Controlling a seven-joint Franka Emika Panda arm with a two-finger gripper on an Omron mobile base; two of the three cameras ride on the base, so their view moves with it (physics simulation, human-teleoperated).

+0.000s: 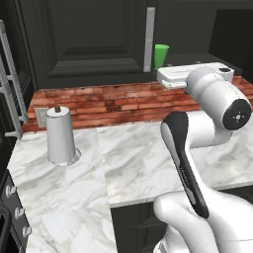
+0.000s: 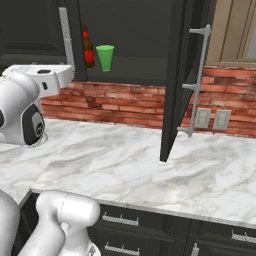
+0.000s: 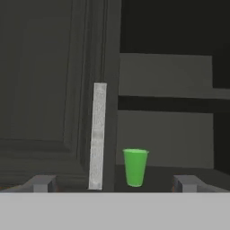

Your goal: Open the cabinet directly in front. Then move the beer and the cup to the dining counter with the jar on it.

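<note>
The right door (image 2: 176,75) of the cabinet (image 2: 130,40) stands swung out, edge-on over the desk (image 2: 150,170), while the left door (image 1: 84,39) is shut. That puts the step in hand, as I judge it, at fetching the first thing from the shelf. The claw (image 3: 114,182) faces the opening with its fingers spread wide and nothing between them. The cup (image 3: 135,167) stands upright on the lower shelf, just right of the shut door's bar handle (image 3: 97,134) and roughly centred between the fingertips.

To do it well, shift right first, then drive in level, keeping the left finger clear of that handle, and close around the cup's middle (it tapers downward, so a low grip may slip). The beer (image 2: 88,47) stands just left of the cup, near enough to be knocked.

Count: one cup, one beer, two cabinet doors, one paper-towel roll (image 1: 60,136) on the desk.
</note>
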